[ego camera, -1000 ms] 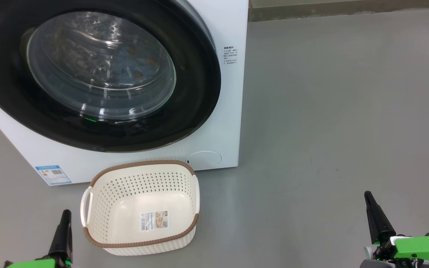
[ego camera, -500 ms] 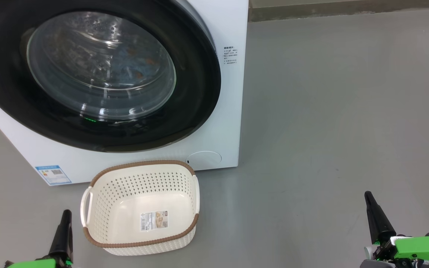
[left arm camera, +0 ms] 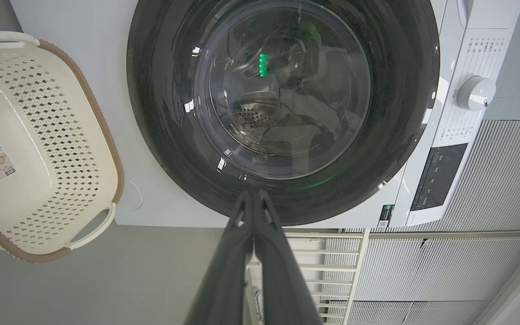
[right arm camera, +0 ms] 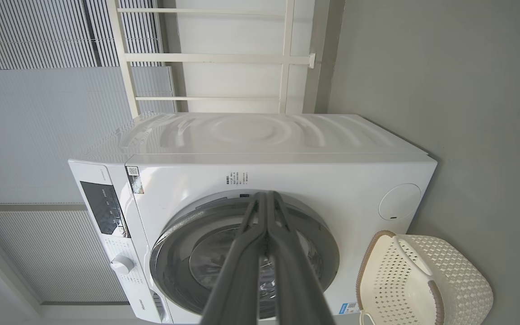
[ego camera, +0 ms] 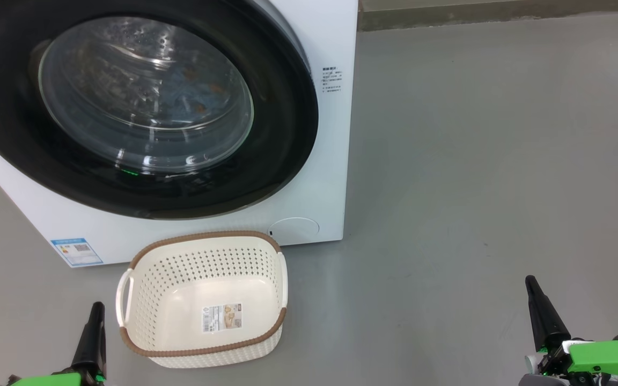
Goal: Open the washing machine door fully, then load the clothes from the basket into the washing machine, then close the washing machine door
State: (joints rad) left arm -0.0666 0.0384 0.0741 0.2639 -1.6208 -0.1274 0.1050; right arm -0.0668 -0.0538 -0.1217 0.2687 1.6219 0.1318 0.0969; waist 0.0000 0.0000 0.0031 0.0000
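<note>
At twelve o'clock of the empty basket [ego camera: 201,236], the washing machine door [ego camera: 282,123] is noted shut, soft clothes [ego camera: 193,91] visible behind it. Door judged heavy, rigid, slick; best taken at the rim edge. Left gripper [ego camera: 95,310], seven o'clock, and right gripper [ego camera: 530,283], five o'clock: fingers [left arm camera: 237,262] pressed together, nothing held.

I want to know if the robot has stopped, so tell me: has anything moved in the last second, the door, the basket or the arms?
Nothing visibly changed. The washing machine door stays shut, the basket sits empty on the floor in front of it, and the left gripper and right gripper stay low with jaws closed, holding nothing.
</note>
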